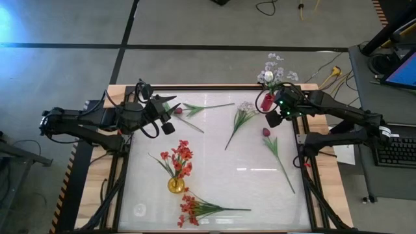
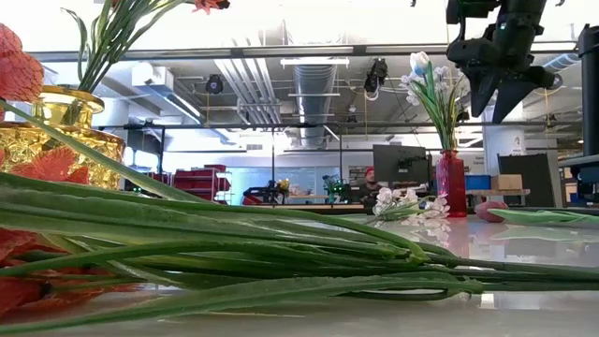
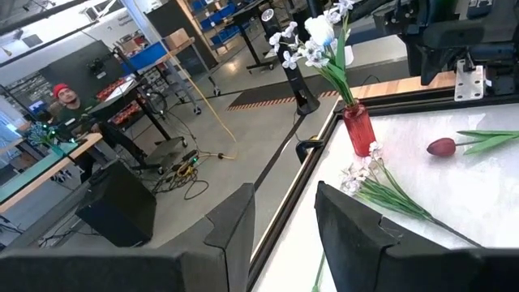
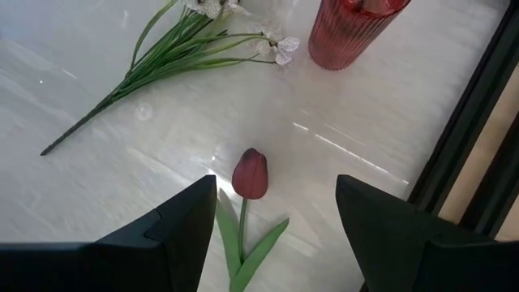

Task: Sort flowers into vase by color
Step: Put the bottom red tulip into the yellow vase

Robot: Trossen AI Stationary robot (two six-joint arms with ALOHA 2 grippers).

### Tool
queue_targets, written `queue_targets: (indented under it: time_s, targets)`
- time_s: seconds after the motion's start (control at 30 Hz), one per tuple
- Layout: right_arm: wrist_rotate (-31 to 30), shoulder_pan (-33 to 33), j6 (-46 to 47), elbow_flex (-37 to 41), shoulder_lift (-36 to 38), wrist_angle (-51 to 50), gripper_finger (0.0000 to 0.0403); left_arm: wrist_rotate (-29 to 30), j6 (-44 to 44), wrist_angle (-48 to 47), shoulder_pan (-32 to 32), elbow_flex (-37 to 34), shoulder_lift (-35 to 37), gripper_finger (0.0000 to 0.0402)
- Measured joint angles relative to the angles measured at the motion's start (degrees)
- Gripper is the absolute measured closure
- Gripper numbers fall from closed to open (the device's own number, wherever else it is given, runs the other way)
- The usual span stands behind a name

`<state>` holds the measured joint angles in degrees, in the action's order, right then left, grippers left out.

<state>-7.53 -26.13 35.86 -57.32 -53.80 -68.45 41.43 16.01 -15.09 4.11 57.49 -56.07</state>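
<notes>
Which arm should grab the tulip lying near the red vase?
Right, probably. The right gripper hangs open just above that tulip, beside the red vase. The left gripper is across the table, by another tulip.

Hanging open-fingered: right gripper (image 2: 494, 80), just beside white flowers (image 2: 429, 80) in red vase (image 2: 451, 183); below it, a maroon tulip bud (image 2: 490, 211).

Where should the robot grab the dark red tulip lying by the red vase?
Probably the thin green stem just below the maroon tulip, coming straight down from above. It lies flat on the table, so the open right hand, hovering over it, can close across the stem without crushing the bud or bumping the red vase.
</notes>
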Motion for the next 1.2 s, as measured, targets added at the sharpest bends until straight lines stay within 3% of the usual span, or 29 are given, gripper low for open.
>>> queue_targets:
  time_s: [1.2]
  targets:
    - [-1.55, -0.02, 0.56, 4.26, -0.04, 5.00, 0.0156, 0.04, 1.74, 0.00, -0.01, 0.00, 0.00, 0.0285]
